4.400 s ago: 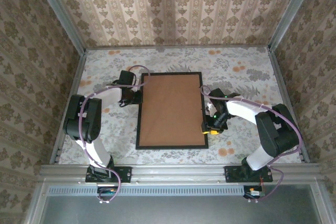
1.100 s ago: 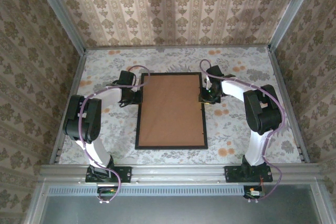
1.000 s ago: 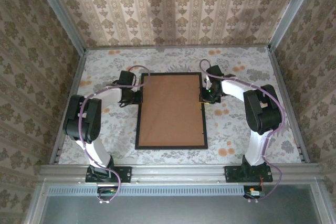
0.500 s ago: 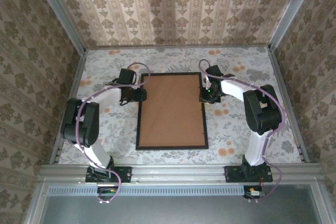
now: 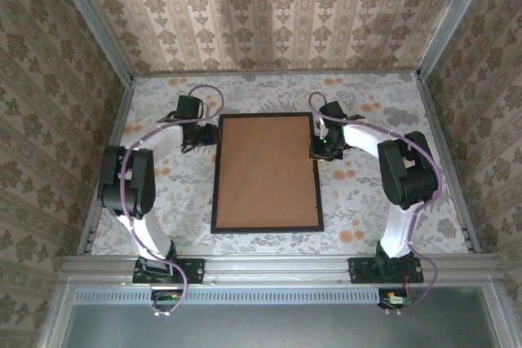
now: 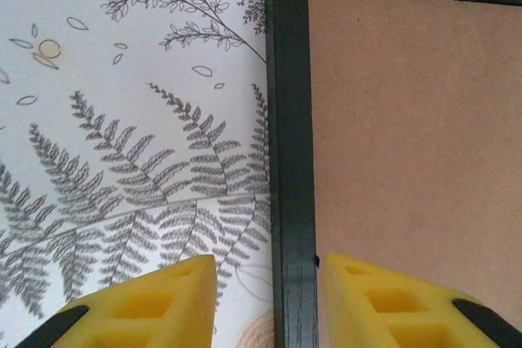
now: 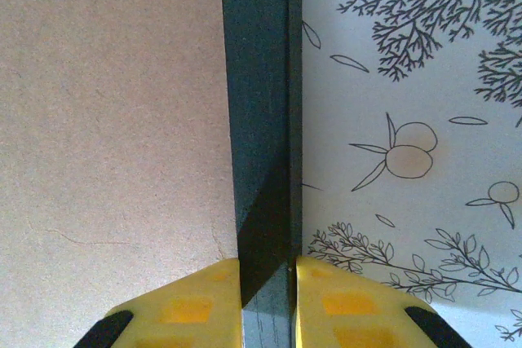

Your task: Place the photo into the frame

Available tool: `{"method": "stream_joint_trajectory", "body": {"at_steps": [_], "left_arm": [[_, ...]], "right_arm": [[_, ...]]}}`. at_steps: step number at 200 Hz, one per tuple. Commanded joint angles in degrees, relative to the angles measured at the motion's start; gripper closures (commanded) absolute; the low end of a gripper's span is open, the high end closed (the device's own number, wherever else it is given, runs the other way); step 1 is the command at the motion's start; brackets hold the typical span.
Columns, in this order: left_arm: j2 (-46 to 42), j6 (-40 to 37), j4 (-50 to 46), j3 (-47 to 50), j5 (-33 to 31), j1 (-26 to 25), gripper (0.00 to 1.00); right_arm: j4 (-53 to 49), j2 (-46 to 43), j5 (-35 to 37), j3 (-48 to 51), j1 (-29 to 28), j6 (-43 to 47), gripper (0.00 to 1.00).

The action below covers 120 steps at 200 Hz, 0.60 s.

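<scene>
– On the table (image 5: pixel 367 201), item one: frame (image 5: pixel 267 226), black, thin, lying flat at centre, long sides running away from the arm bases. Contents?
– Backing board (image 5: pixel 266 170), plain brown, seated inside the rails and filling the opening. Photo: whether it lies under the board I cannot tell.
– Item two, left gripper (image 6: pixel 265 270)?
– Jaws apart. Yellow fingers (image 6: pixel 155 303) stand either side of the frame's left rail, near the far corner, the outer one clear of the wood. Holding nothing.
– Item three, right gripper (image 7: pixel 267 275)?
– Closed on the frame's right rail, one pad pressed to each side, toward the far end.
– Step in hand?
– By my reading, closing up. The board is in, so the work looks like squaring or securing the assembly, with the right side pinned and the left side free.
– Next move calls for?
– Likely a hold on the left rail: jaws centred over it before closing, and no dragging against the right clamp. After that, the frame wants turning face up to confirm the print.
</scene>
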<state>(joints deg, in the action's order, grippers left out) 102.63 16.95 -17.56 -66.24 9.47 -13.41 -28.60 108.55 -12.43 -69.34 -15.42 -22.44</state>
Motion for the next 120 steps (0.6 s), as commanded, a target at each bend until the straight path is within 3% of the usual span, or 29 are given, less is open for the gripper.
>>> {"method": "stream_joint_trajectory", "body": {"at_steps": [1,120], "left_arm": [[2.1,-0.7,-2.1,-2.6,2.0,0.5,0.65],[6.4,-1.7,-4.3,-3.3,5.5,0.6,0.76]], "right_arm": [[0.7,2.2,1.1,-0.5,-0.3,0.3,0.81],[0.7,2.3,0.6,-0.7,-0.3,0.7,0.81]]}}
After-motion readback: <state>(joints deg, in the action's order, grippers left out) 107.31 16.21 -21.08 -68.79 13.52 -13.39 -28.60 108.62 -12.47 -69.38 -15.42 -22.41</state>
